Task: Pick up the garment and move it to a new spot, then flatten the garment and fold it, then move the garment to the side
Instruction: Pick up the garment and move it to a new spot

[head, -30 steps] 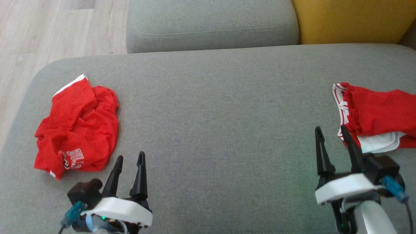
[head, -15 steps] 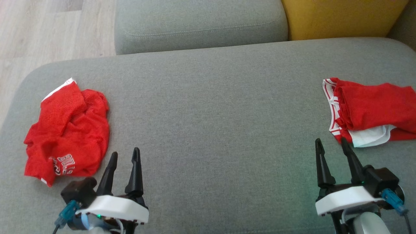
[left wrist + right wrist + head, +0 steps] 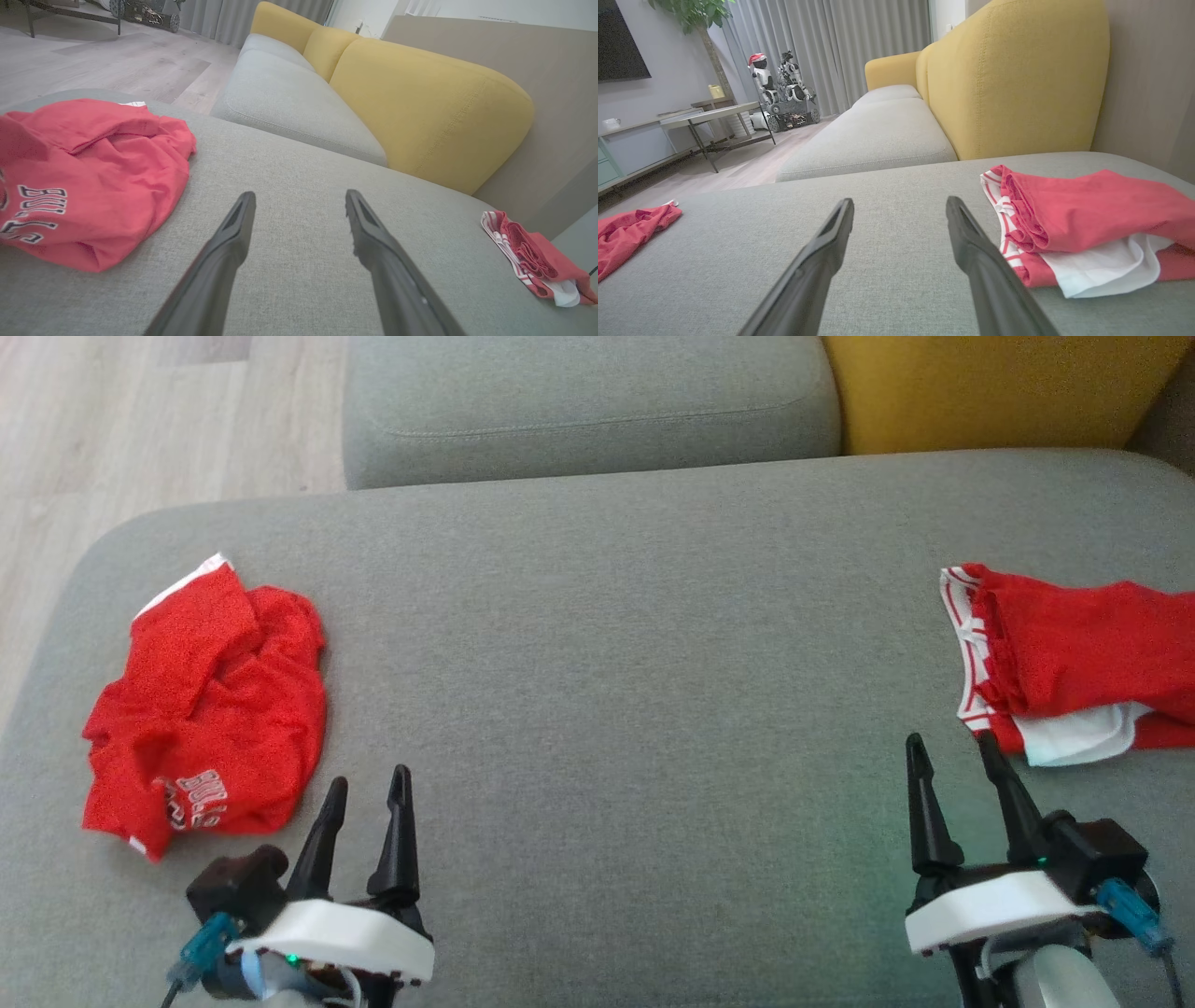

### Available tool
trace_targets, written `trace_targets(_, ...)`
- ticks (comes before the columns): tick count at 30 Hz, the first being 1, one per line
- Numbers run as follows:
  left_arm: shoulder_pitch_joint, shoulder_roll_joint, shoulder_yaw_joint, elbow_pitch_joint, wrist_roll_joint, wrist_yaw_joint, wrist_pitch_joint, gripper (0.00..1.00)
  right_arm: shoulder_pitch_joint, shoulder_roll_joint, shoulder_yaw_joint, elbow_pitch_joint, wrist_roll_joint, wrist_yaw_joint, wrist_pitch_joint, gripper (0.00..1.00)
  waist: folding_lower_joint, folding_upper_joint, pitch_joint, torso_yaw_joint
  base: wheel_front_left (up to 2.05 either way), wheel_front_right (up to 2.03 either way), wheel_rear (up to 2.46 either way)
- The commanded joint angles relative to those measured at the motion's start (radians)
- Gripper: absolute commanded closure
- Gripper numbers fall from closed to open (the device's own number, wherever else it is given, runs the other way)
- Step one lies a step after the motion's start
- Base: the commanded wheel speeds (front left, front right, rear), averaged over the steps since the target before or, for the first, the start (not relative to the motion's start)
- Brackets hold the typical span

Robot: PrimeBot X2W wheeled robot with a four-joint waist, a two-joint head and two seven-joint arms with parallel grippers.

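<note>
Since half a second ago the whole head view has slid a little, so the camera has moved. Against the grey seat cushion (image 3: 635, 644) both garments lie where they did, and both pincers stay spread. The left pincer (image 3: 370, 777) is released and empty over the cushion's near-left part, just beside the crumpled red jersey (image 3: 205, 709). That jersey, a fine mesh-like knit with white trim and white block lettering, lies bunched in a rounded heap at the cushion's left end. The right pincer (image 3: 948, 739) is likewise released and empty, near a folded red garment (image 3: 1074, 644) with a white striped band at the cushion's right end. The cushion is coarse woven cloth with rounded corners. Behind it sits a padded yellow backrest (image 3: 990, 392).
</note>
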Motion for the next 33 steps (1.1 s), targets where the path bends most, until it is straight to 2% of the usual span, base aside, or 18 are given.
trace_targets(1,-0.04,0.005,0.034,-0.025,0.001,0.001,-0.012,0.0,-0.036,-0.003,0.028,-0.025,0.011,0.002,-0.015,0.0,0.0001,-0.0001,0.0,0.014,0.0,0.0,0.0)
trace_targets(24,-0.039,0.005,0.123,-0.047,0.031,0.0,-0.012,0.0,-0.029,-0.003,0.166,-0.007,0.047,0.002,-0.018,0.0,0.0001,-0.0001,-0.026,0.33,0.0,0.0,0.0)
trace_targets(33,-0.018,0.005,0.146,-0.048,0.019,-0.003,-0.012,0.0,-0.024,-0.003,0.212,0.003,0.063,0.002,-0.02,0.0,0.0001,-0.0001,-0.044,0.411,0.0,0.0,0.0)
